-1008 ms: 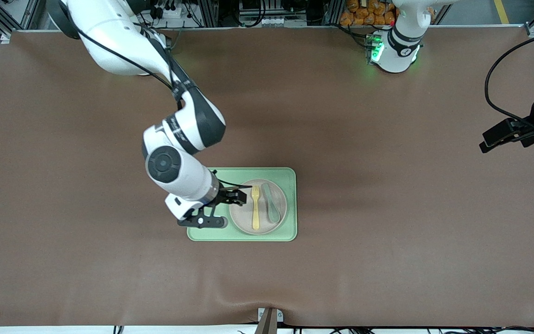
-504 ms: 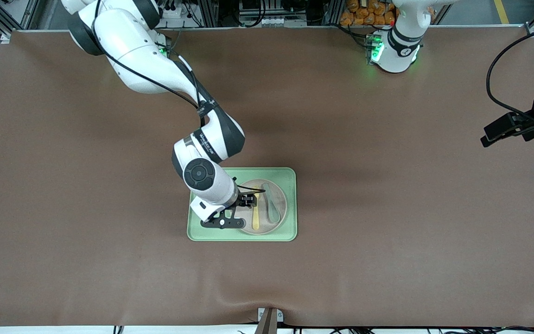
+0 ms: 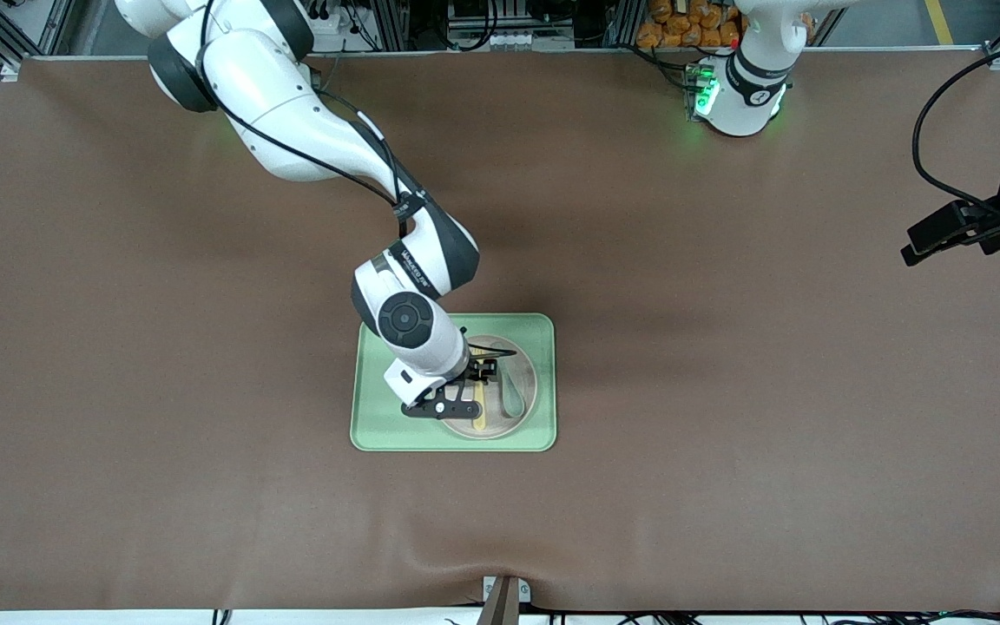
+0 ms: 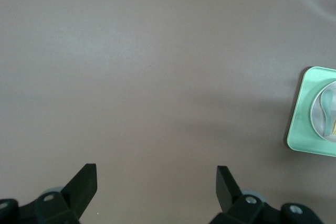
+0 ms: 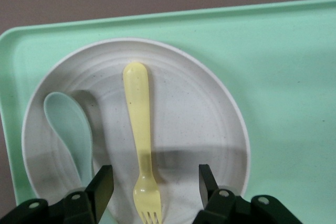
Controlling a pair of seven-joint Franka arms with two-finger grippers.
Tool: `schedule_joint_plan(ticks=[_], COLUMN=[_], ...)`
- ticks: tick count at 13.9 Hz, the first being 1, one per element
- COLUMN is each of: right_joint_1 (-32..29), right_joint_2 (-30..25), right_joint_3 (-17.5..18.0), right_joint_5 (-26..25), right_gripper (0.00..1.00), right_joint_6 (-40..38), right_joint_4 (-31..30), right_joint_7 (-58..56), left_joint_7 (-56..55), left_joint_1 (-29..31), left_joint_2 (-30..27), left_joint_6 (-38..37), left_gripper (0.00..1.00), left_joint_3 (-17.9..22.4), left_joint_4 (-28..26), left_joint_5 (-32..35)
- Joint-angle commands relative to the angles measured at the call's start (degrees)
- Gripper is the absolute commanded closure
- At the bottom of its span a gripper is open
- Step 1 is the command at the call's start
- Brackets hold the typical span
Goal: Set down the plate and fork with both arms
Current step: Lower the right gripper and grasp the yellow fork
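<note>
Hovering over the plate [image 3: 513, 415] on the light-green tray [image 3: 543, 382] mid-worktop, the right gripper [image 5: 152, 187] straddles the pale-yellow fork's [image 5: 140, 135] tine end, fingers spread wide and nothing gripped. A grey-green spoon [image 5: 68, 129] lies beside the fork. The left gripper [image 4: 155, 184], also open and empty, waits over bare worktop [image 3: 726, 434] at its own end. Neither fork nor plate appears placed yet.

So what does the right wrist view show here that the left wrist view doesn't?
Only the right wrist view shows the right gripper, open and straddling the tine end of the fork, whose whole length lies on the plate.

Only the left wrist view shows the left gripper, open over the bare table.

Both show the green tray, the plate and the spoon.
</note>
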Motion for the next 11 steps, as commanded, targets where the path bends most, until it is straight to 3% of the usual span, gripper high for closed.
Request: schedule_joint_plan(ticks=[1,11], right_joint_1=[0.48,1.80], right_joint_2=[1.47,2.88], right_joint_3=[-0.48,-0.48], right_joint_5=[-1.82,-2.97], right_gripper=[0.32,0.40], right_joint_6=[-0.31,0.74], right_joint_4=[2.53,2.35], right_joint_7=[1.44,1.44], left_joint_7=[0.72,0.81], left_joint_1=[0.36,1.06], left_joint_2=[-1.14,-1.41], left_joint_6=[-0.22,-0.39], left_gripper=[0.00,0.00], left_joint_3=[0.03,0.03], left_joint_4=[-0.96,-1.05], left_joint_5=[0.04,-0.05])
